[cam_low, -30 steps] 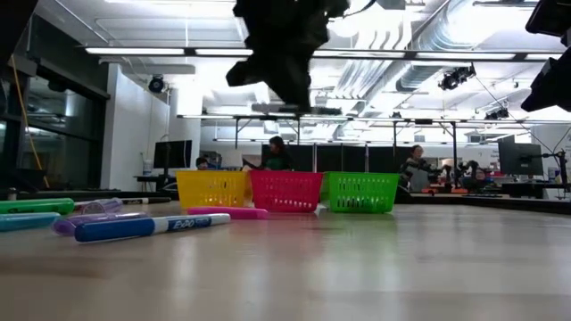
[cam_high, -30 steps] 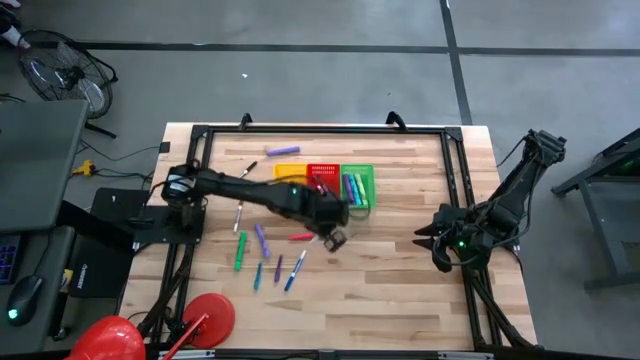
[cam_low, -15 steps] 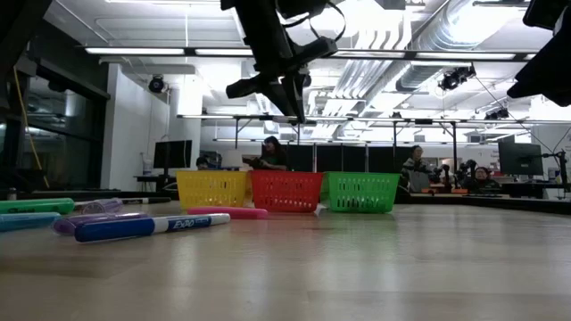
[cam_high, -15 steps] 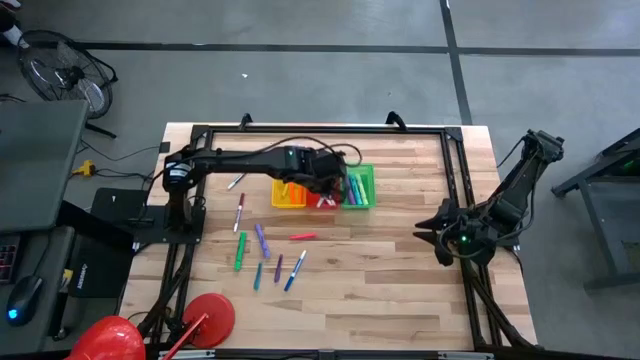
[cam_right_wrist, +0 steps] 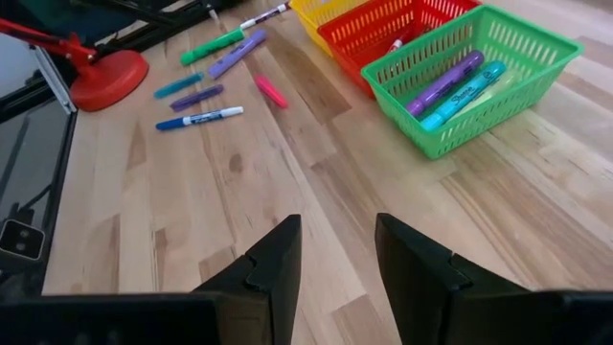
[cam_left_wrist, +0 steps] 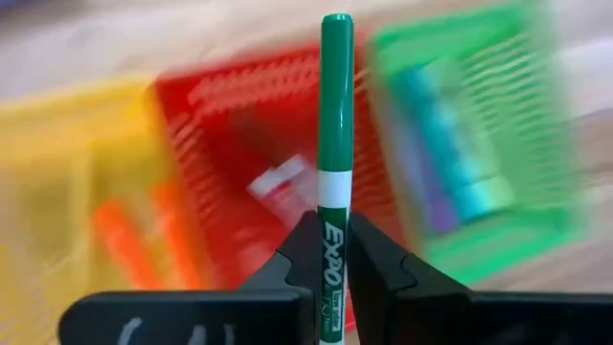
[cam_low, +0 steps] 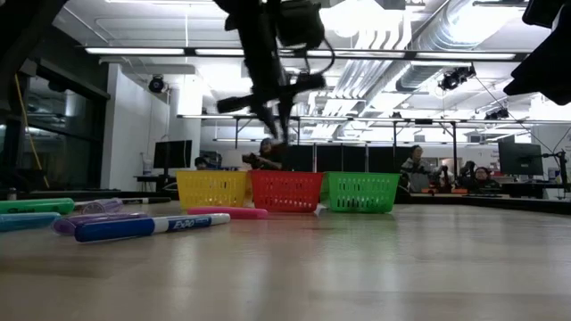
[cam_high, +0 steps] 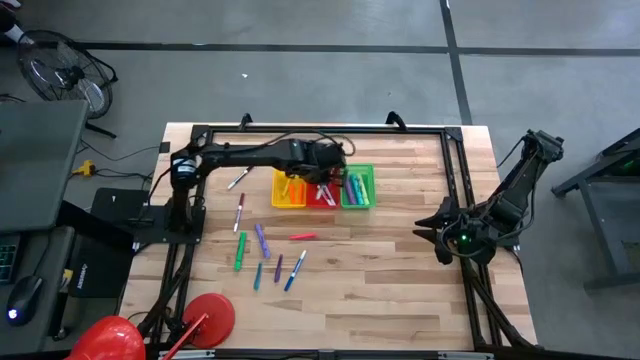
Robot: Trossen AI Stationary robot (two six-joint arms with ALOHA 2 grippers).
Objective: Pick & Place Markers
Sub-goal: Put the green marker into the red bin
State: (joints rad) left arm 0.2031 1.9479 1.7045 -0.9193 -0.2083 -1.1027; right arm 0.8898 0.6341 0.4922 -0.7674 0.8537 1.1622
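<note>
Left gripper (cam_left_wrist: 333, 251) clamped on a green marker (cam_left_wrist: 334, 134), held over the red basket (cam_high: 322, 190) in the row of three baskets toward 12 o'clock on the table (cam_high: 400, 290). Marker sticks out past the fingertips, cap end away from the wrist. In the low view the left arm hangs above the red basket (cam_low: 286, 190).

Yellow basket (cam_high: 289, 189) at 9 o'clock of the red one, orange markers inside. Green basket (cam_high: 358, 187) at 3 o'clock of it, holding purple, teal and green markers (cam_right_wrist: 458, 80). Red basket has a red-and-white marker in it.

Loose markers on the table at roughly 7 o'clock of the baskets: green one (cam_high: 240, 251), purple one (cam_high: 261, 239), pink one (cam_high: 302, 237), blue one (cam_high: 294, 270), a few more beside them.

Right gripper (cam_right_wrist: 337, 254) waits near the table's 3 o'clock edge, fingers apart, nothing between them.
</note>
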